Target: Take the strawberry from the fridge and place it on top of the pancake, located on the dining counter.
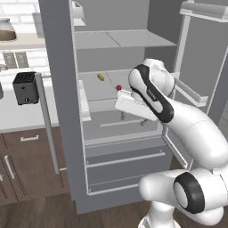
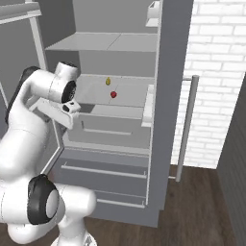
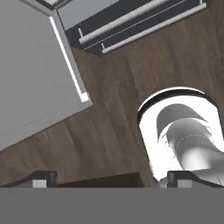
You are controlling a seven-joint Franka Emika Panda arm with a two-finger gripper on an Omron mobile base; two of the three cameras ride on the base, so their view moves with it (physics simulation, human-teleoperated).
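The fridge [image 1: 67, 111] stands open on a dark wooden floor [image 3: 118, 127]. On its pale grey middle shelf [image 2: 129, 93] lie a strawberry [image 2: 113, 94] and, further back and apart from it, a small yellow item [image 2: 108, 81]. The shelf above [image 1: 120, 39] carries nothing. To the left, a white desk [image 1: 18, 116] along the wall carries a dark toaster [image 1: 25, 87].

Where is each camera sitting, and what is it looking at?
Left base view: behind the arm's left, facing the open fridge; arm rises at lower right.
Right base view: behind its right, same fridge; arm at lower left.
Hand view: on the hand, looking down at the wood floor and fridge drawers; the fingertips show.
Both base views share the strawberry and a yellow item.
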